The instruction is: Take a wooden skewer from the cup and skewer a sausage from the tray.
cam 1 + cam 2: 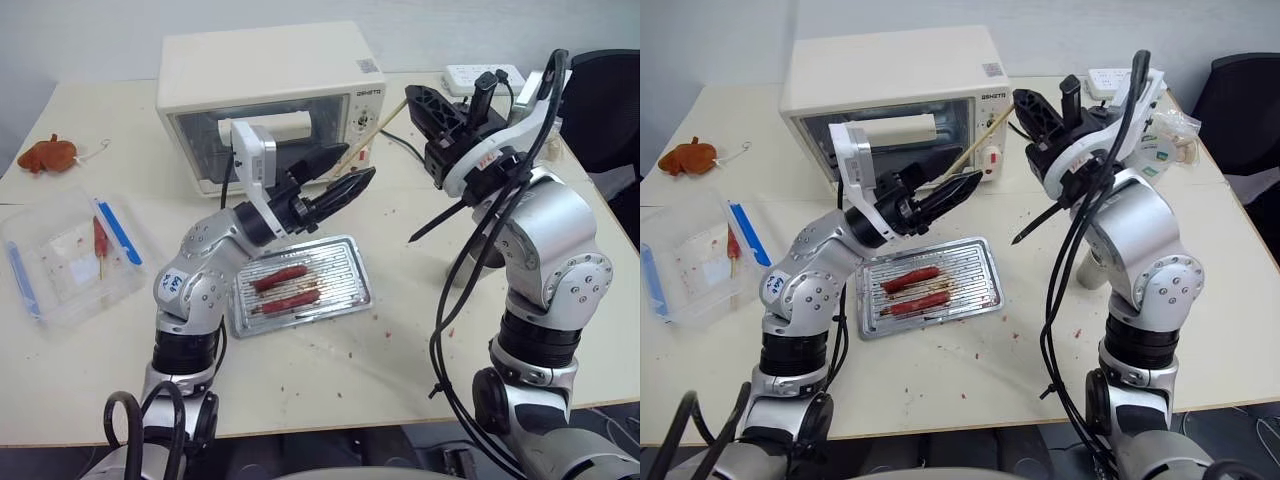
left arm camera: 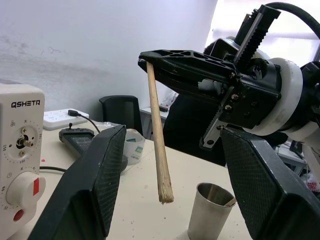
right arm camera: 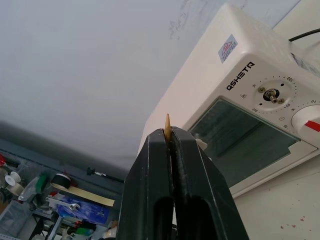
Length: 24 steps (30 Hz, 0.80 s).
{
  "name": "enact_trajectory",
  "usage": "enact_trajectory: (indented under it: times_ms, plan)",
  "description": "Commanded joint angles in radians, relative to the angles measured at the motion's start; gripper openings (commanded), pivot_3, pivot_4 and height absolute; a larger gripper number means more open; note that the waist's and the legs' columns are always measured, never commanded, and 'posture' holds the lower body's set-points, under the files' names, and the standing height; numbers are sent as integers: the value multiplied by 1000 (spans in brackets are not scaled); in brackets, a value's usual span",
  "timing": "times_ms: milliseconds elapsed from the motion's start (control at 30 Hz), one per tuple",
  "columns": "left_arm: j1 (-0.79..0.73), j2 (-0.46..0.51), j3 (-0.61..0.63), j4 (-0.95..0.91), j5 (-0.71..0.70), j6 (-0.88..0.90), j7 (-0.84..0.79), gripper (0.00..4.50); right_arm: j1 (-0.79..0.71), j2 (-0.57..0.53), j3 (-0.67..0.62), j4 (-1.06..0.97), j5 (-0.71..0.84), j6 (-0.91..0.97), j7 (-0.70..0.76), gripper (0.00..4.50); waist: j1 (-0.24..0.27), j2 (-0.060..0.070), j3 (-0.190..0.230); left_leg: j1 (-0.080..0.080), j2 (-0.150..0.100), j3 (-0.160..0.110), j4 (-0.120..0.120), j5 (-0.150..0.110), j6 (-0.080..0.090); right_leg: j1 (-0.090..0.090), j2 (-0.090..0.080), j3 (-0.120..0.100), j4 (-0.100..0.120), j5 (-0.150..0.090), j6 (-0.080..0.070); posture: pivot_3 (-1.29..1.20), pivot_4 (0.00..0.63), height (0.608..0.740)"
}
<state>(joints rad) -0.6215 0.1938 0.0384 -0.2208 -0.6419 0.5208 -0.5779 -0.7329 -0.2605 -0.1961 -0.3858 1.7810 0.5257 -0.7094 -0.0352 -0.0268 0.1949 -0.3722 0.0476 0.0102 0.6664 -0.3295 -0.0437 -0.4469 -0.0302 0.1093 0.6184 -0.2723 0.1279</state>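
The first half of the task looks done: the skewer point(image 2: 159, 145) is out of the cup point(image 2: 209, 210) and pinched near one end between the pressed-together fingers of the right tool point(image 2: 150, 59), its tip poking out past them in the right wrist view. From there the stick slants away from the right tool toward the left tool point(image 1: 345, 172), crossing in front of the toaster oven point(image 1: 270, 80).

The left tool has its fingers spread, one on either side of the skewer's free end without touching it (a handover or a steadying grip seems to be in the making, though that is only a guess). It holds nothing yet.

In the head view the tray point(image 1: 345, 250) lies on the worktop point(image 1: 400, 360) at the middle, at about 6 o'clock from the oven. Two sausages point(image 1: 280, 277) lie in it side by side, in its half nearer the left arm, untouched. The cup stands on the worktop beneath the right arm, at about 3 o'clock from the tray, mostly hidden in the head views.

At 9 o'clock from the tray sits a clear box point(image 1: 60, 260) holding a thin red sausage on its own stick; it plays no part here.

Left to do: bring the skewer down to the tray, hold a sausage steady, and push the point through it lengthwise.
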Motion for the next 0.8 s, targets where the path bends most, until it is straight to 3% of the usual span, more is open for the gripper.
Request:
enact_trajectory:
  times_ms: [33,200,533,633,733,800]
  plan:
    - [-21,-22,5,-16,-7,-28,15,2801,2,0,7,-54,16,-12,15,0,0,0,0,0,0,0,0,0,0,0,0,0,0,0,0,0,150,740]
    - [-20,-32,0,-24,-4,-26,26,1436,6,-1,14,-60,16,-20,12,0,-1,0,0,0,0,0,0,0,0,0,0,0,0,0,0,0,150,740]
    - [-21,-32,-1,-23,-8,-22,33,1436,4,-2,22,-61,17,-30,16,0,-1,0,0,0,0,0,0,0,0,0,0,0,0,0,0,0,150,740]
    - [-31,-36,5,-11,-5,-28,39,914,3,0,24,-61,17,-34,16,0,-1,0,0,0,0,0,0,0,0,0,0,0,0,0,0,0,150,740]
    - [-39,-43,11,-2,-4,-35,50,26,4,0,25,-63,19,-36,16,0,-1,0,0,0,0,0,0,0,0,0,0,0,0,0,0,0,150,740]
    - [-41,-46,12,0,-4,-36,54,26,5,0,26,-67,20,-38,14,0,1,0,0,0,0,0,0,0,0,0,0,0,0,0,0,0,150,740]
